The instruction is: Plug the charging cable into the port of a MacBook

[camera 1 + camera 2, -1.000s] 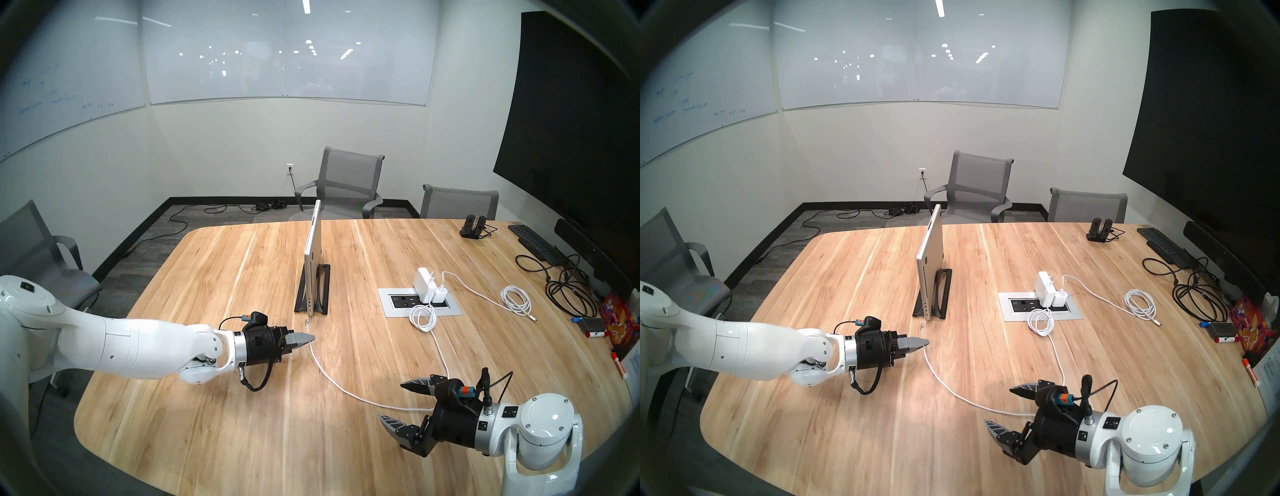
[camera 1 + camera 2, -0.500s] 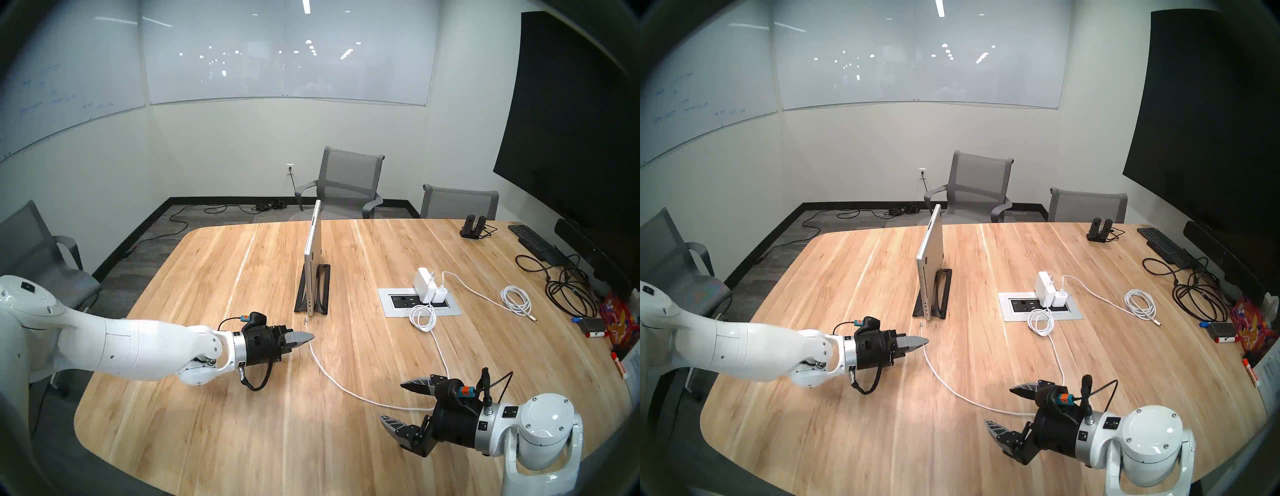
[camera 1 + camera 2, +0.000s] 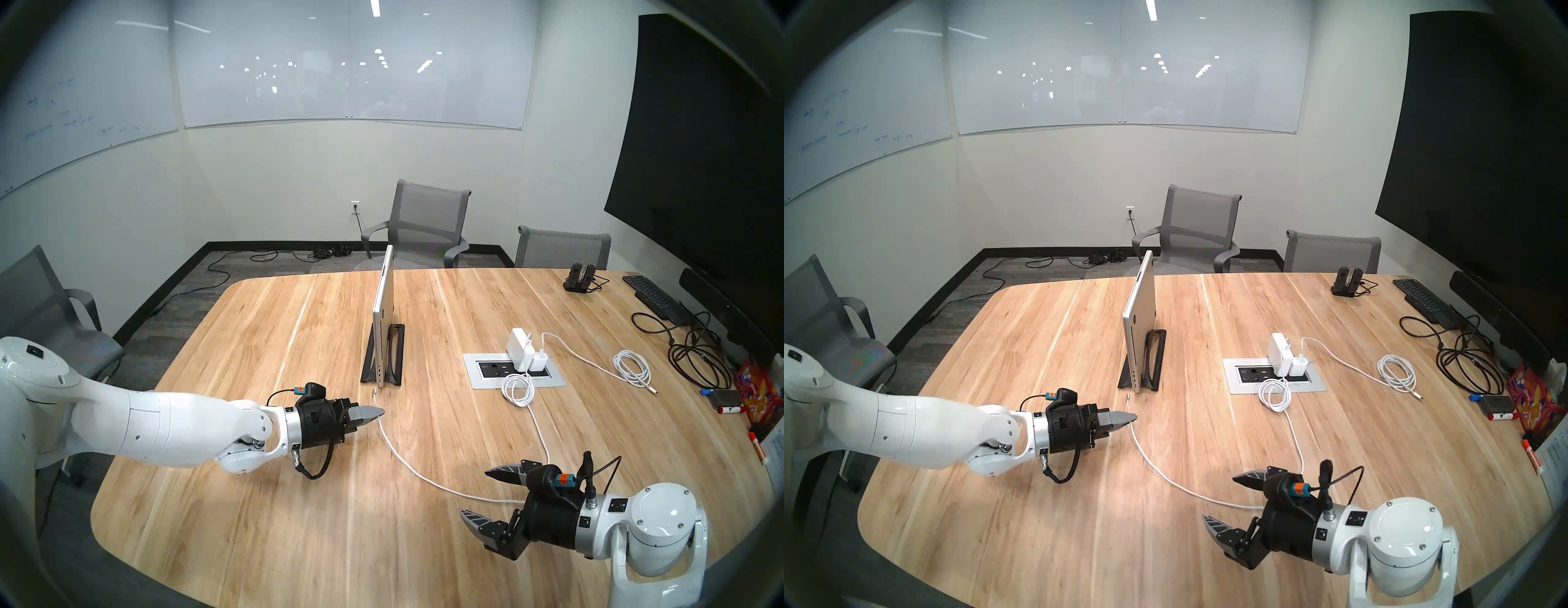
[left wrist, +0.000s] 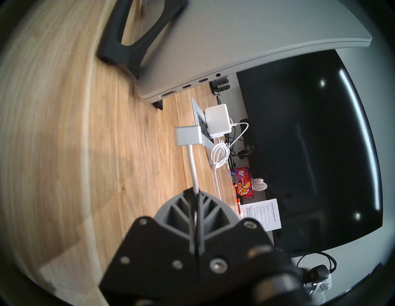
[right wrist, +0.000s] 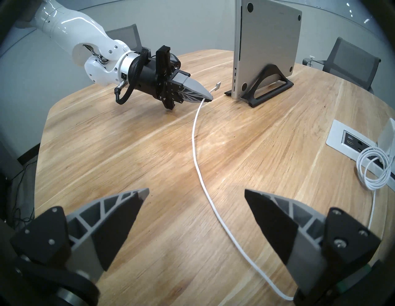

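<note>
So the MacBook (image 3: pixel 383 314) is a slim silver-grey slab parked on edge in a black vertical stand (image 3: pixel 395 356), closed, around the middle of the wooden table (image 3: pixel 263 488). Its near edge faces the robot, and in the left wrist view you can see a row of ports along that edge, the lowest one close to the tabletop.

The charging cable (image 3: pixel 407 463) is thin and white. It runs from the white power brick (image 3: pixel 518 344), well to the right of the MacBook, down toward the robot, then curves back up toward the laptop. It ends in a small flat squarish silver connector (image 4: pixel 188 136), wider than the cord.

The left gripper (image 3: pixel 379 414) is clamped tight on the cord a bit behind the connector, so the connector sticks out past the fingertips, just in front of the MacBook's near edge and not touching it. There's bare table in the gap between them, and lots of bare wood left of the MacBook.

The right gripper (image 3: pixel 477 494) hangs well in front of and right of the MacBook with its fingers spread wide, holding nothing; the cord passes between them.
</note>
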Robot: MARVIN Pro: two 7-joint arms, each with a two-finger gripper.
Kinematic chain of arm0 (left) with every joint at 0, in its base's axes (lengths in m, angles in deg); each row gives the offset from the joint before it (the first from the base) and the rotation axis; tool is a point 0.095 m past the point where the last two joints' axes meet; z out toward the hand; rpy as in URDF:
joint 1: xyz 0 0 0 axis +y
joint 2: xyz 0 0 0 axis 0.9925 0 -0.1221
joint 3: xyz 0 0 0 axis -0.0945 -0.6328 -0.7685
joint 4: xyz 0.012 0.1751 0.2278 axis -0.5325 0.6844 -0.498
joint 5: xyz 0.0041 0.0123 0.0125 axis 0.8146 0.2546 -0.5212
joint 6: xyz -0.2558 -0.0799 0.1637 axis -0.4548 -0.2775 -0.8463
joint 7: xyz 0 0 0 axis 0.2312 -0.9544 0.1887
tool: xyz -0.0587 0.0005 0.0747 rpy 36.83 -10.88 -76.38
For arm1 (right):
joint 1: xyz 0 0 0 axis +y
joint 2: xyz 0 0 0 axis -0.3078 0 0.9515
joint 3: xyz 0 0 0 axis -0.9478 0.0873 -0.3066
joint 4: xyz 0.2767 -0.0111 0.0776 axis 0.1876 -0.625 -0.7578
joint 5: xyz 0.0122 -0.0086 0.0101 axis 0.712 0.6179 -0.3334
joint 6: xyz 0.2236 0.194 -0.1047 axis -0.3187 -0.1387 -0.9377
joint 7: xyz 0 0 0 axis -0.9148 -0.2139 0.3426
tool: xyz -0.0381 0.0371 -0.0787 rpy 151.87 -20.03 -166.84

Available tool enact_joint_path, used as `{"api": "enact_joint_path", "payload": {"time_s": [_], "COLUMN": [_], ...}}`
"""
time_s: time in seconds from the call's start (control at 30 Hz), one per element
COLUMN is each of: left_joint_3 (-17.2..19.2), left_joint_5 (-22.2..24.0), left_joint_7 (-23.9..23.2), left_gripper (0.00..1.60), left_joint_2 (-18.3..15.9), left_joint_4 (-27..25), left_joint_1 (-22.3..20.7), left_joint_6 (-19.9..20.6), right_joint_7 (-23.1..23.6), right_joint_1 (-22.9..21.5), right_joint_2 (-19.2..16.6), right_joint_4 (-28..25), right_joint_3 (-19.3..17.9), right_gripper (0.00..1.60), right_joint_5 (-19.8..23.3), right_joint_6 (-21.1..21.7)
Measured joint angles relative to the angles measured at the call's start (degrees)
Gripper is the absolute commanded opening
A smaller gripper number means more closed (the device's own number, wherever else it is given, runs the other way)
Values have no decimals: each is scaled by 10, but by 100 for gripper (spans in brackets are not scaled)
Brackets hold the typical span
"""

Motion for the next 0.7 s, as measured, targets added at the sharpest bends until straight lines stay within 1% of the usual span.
{"api": "enact_joint_path", "payload": {"time_s": [0.27, 0.4, 0.6, 0.67, 0.7], "left_joint_3": [-3, -5, -8, -8, -9], "left_joint_5": [1, 1, 1, 1, 2], "left_joint_7": [-3, -5, -8, -8, -9], "left_gripper": [0, 0, 0, 0, 0], "left_joint_2": [1, 1, 2, 2, 2], "left_joint_4": [0, 0, 0, 0, 1], "left_joint_1": [-1, -2, -3, -3, -3], "left_joint_6": [-3, -4, -7, -7, -8], "right_joint_7": [-19, -33, -58, -62, -69], "right_joint_1": [-22, -39, -68, -72, -81], "right_joint_2": [5, 5, -4, -6, -10], "right_joint_4": [30, 50, 84, 90, 100], "right_joint_3": [29, 51, 83, 89, 99], "right_gripper": [160, 160, 160, 160, 160], "right_joint_5": [-19, -30, -44, -46, -48], "right_joint_6": [0, 0, 0, 0, 0]}}
